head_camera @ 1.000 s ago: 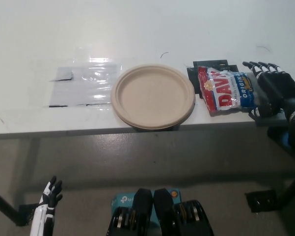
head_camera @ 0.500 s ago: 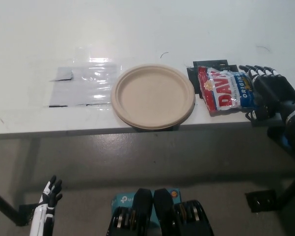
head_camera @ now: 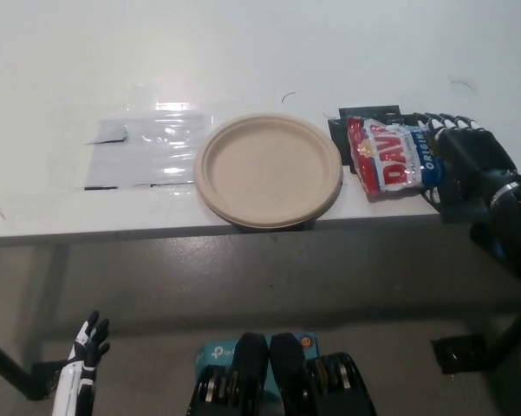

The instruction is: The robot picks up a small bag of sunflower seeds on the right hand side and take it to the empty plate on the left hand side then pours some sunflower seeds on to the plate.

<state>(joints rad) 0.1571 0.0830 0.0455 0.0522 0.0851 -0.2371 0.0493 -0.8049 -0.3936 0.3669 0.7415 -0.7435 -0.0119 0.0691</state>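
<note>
1. White tabletop (head_camera: 243, 52) fills the upper part of the view, with grey floor (head_camera: 269, 277) below its front edge.
2. Fingers (head_camera: 440, 120) of the black right hand (head_camera: 468, 160) are spread and laid over the right end of the sunflower seed bag (head_camera: 388, 158); they touch it, but I cannot tell whether they actually grip it.
3. That hand sits at the table's right edge, its black arm (head_camera: 511, 225) running off toward the lower right.
4. The bag is red, white and blue and lies flat on the table, partly over a black mat (head_camera: 351, 121) whose corners show behind it.
5. Just left of the bag, nearly touching it, sits the round tan paper plate (head_camera: 269, 169). It has nothing on it, and its near rim reaches the table's front edge.
6. Farther left, a clear plastic sheet (head_camera: 147, 152) lies flat and shiny on the tabletop.
7. Down at the lower left, in front of the table, the white left hand (head_camera: 85, 351) rests with its dark fingers apart and pointing up, holding nothing.
</note>
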